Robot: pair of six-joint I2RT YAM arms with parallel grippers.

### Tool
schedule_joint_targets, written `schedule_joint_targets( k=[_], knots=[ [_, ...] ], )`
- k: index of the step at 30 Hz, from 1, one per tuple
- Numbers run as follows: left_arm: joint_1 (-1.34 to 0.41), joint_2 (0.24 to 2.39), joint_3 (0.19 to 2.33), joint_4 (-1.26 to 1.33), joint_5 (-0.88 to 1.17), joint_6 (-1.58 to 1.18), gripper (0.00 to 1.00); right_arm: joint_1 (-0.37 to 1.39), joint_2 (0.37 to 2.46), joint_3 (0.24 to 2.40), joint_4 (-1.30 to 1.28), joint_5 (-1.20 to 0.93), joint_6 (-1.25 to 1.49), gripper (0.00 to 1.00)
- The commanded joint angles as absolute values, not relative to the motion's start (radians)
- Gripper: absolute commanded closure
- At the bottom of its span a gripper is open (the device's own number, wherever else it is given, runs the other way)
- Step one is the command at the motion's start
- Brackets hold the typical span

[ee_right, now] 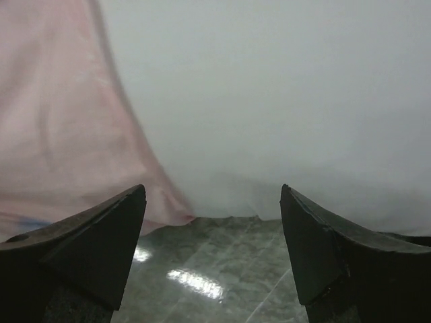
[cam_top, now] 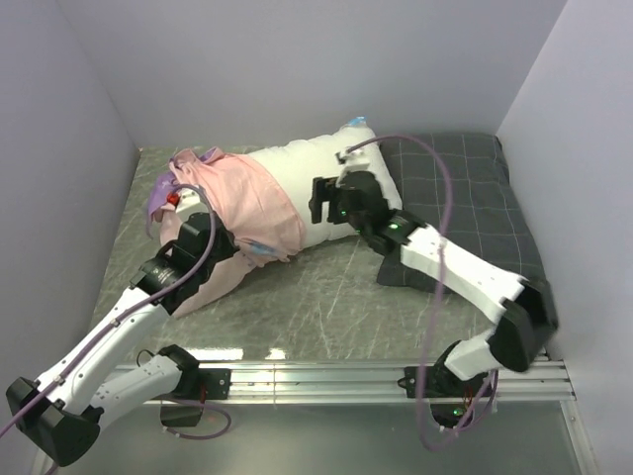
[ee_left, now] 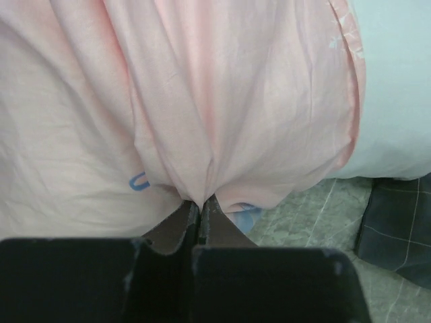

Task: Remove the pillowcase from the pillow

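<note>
Pretty much the whole left end of the pillow (cam_top: 321, 168) is buried under the pillowcase (cam_top: 252, 203), so how far in it still sits can't be made out. Only the bare white right end is seen, lying on the worktop (cam_top: 316, 297) with its far corner overlapping the dark grey checked pillow (cam_top: 465, 183). A good chunk of that grey one is blocked by the right arm.

From the top view the left gripper (ee_left: 201, 203) can't really be read, since its tips are lost against the pink cloth. The left wrist view sorts that out: the fingers are pressed together with a fold of pale pink pillowcase pinched between them, and a bit of blue lettering is half tucked into the creases.

The right gripper (ee_right: 212, 195) is shown spread wide in its own wrist view, with nothing between the fingers, well above the worktop and right up against the pillow. Everything there is soft and blurry, with the pillow's edges cut off. The purple printed side is only caught from above, at the far left.
</note>
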State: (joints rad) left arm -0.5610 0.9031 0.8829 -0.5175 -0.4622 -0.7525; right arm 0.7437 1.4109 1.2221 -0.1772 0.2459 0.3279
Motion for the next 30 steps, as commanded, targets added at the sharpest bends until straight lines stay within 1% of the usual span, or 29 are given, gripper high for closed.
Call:
schedule_joint_targets(
  k=[1, 4, 6, 8, 9, 10, 11, 12, 15, 16, 17, 18, 21, 22, 24, 25, 26, 27, 29, 30],
  knots=[
    [-0.565, 0.88, 0.937, -0.561, -0.515, -0.733, 0.99, 0.752, 1.586, 1.239, -0.129, 0.305, 0.316, 0.12],
    [-0.565, 0.887, 0.939, -0.566, -0.522, -0.721, 1.0, 0.75, 1.738, 1.316, -0.129, 0.298, 0.328, 0.12],
    [-0.563, 0.891, 0.949, -0.572, -0.534, -0.713, 1.0, 0.747, 1.827, 1.37, -0.144, 0.336, 0.345, 0.13],
    [-0.549, 0.894, 0.974, -0.587, -0.548, -0.695, 1.0, 0.736, 1.859, 1.385, -0.15, 0.341, 0.36, 0.31],
    [-0.54, 0.893, 0.983, -0.591, -0.546, -0.686, 0.99, 0.735, 1.858, 1.381, -0.144, 0.345, 0.365, 0.45],
    [-0.507, 0.894, 0.994, -0.591, -0.54, -0.661, 1.0, 0.729, 1.853, 1.378, -0.146, 0.351, 0.377, 0.8],
    [-0.483, 0.896, 1.014, -0.588, -0.531, -0.646, 0.99, 0.72, 1.833, 1.37, -0.147, 0.354, 0.38, 0.91],
    [-0.457, 0.899, 1.025, -0.588, -0.514, -0.632, 1.0, 0.715, 1.818, 1.365, -0.159, 0.359, 0.385, 1.0],
    [-0.281, 0.914, 1.064, -0.597, -0.485, -0.572, 0.99, 0.684, 1.737, 1.347, -0.195, 0.364, 0.391, 1.0],
    [-0.15, 0.914, 1.074, -0.6, -0.451, -0.552, 1.0, 0.675, 1.715, 1.344, -0.207, 0.365, 0.394, 1.0],
    [-0.077, 0.913, 1.094, -0.606, -0.433, -0.548, 1.0, 0.664, 1.672, 1.341, -0.218, 0.361, 0.394, 1.0],
    [0.061, 0.905, 1.098, -0.594, -0.404, -0.543, 0.99, 0.641, 1.655, 1.339, -0.238, 0.347, 0.394, 1.0],
    [0.248, 0.899, 1.108, -0.555, -0.264, -0.538, 0.99, 0.611, 1.6, 1.339, -0.277, 0.341, 0.391, 1.0],
    [0.352, 0.908, 1.109, -0.548, -0.176, -0.545, 1.0, 0.607, 1.588, 1.336, -0.282, 0.328, 0.393, 1.0],
    [0.386, 0.963, 1.118, -0.549, -0.126, -0.564, 1.0, 0.606, 1.543, 1.328, -0.285, 0.302, 0.393, 1.0],
    [0.388, 0.979, 1.112, -0.522, -0.059, -0.574, 1.0, 0.61, 1.526, 1.316, -0.275, 0.281, 0.394, 1.0],
    [0.387, 0.992, 1.083, -0.493, 0.074, -0.575, 0.99, 0.618, 1.505, 1.315, -0.265, 0.223, 0.39, 1.0],
    [0.387, 1.005, 1.065, -0.461, 0.134, -0.575, 0.97, 0.632, 1.503, 1.318, -0.273, 0.227, 0.388, 1.0],
    [0.353, 1.008, 1.033, -0.43, 0.179, -0.568, 0.85, 0.669, 1.514, 1.347, -0.291, 0.25, 0.373, 1.0],
    [0.301, 1.012, 1.032, -0.437, 0.158, -0.539, 0.72, 0.675, 1.52, 1.348, -0.293, 0.241, 0.368, 1.0]
  ],
)
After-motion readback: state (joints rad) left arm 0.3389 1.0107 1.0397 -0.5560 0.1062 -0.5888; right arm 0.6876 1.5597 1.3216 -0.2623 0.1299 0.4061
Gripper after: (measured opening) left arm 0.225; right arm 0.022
